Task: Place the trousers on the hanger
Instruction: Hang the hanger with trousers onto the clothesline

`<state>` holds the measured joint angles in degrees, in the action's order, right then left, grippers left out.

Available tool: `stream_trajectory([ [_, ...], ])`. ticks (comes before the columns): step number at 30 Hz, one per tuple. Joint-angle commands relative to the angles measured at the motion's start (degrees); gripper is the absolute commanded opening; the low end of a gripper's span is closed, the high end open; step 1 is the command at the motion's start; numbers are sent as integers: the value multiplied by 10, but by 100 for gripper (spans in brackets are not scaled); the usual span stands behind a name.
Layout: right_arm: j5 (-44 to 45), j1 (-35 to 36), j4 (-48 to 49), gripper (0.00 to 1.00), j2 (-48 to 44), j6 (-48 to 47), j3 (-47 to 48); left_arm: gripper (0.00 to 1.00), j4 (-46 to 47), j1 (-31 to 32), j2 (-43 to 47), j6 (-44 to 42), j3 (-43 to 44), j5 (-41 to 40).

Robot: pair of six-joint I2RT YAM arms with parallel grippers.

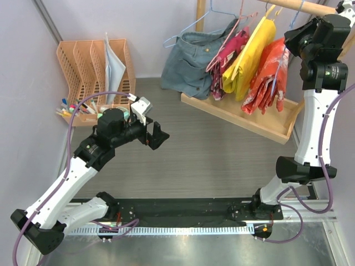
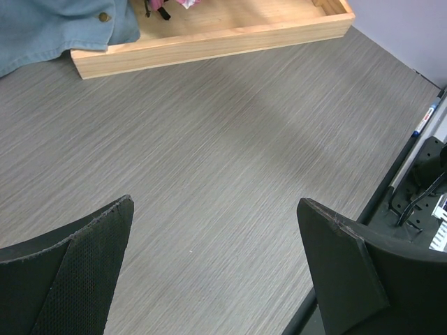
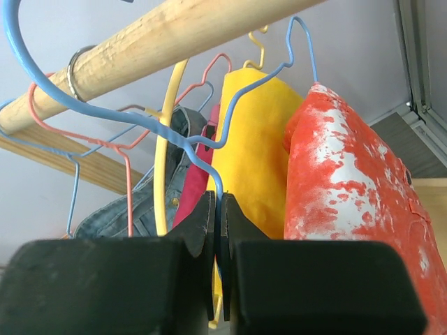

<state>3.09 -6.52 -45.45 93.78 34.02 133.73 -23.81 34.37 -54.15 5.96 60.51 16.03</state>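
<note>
Right pincer (image 3: 218,209) on thin light-blue hanger (image 3: 174,134)

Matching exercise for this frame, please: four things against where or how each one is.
1 trousers
2 left gripper
3 right gripper
4 denim garment

A shut on the hanger wire
B rightmost garment under the rod
C open above the table
D leftmost garment, over the tray end

Pairs: 1-B, 2-C, 3-A, 4-D
</note>
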Motion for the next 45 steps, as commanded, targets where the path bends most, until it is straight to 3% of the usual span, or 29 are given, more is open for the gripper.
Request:
stream_trajectory([
  [1, 14, -9, 167, 1, -6, -15, 48, 100, 24, 0, 4, 11, 8, -4],
  [18, 4, -43, 195, 1, -2, -6, -46, 100, 26, 0, 2, 25, 3, -17],
  [27, -19, -44, 238, 1, -55, -21, -149, 100, 20, 0, 4, 33, 4, -23],
  [31, -24, -45, 239, 25, -78, -24, -167, 100, 12, -1, 2, 41, 6, -38],
  [32, -24, -45, 239, 42, -85, -24, -175, 100, 10, -2, 1, 42, 7, -40],
  [34, -24, -45, 242, 62, -111, -23, -203, 100, 7, -5, 2, 49, 7, -40],
  [37, -24, -45, 244, 79, -148, -26, -242, 100, 7, -12, 7, 58, 5, -39],
  [40, -48, -44, 244, 89, -177, -32, -277, 100, 7, -24, 14, 70, 0, -42],
  [45, -94, -45, 242, 96, -249, -46, -343, 100, -14, -71, 23, 104, 5, -40],
])
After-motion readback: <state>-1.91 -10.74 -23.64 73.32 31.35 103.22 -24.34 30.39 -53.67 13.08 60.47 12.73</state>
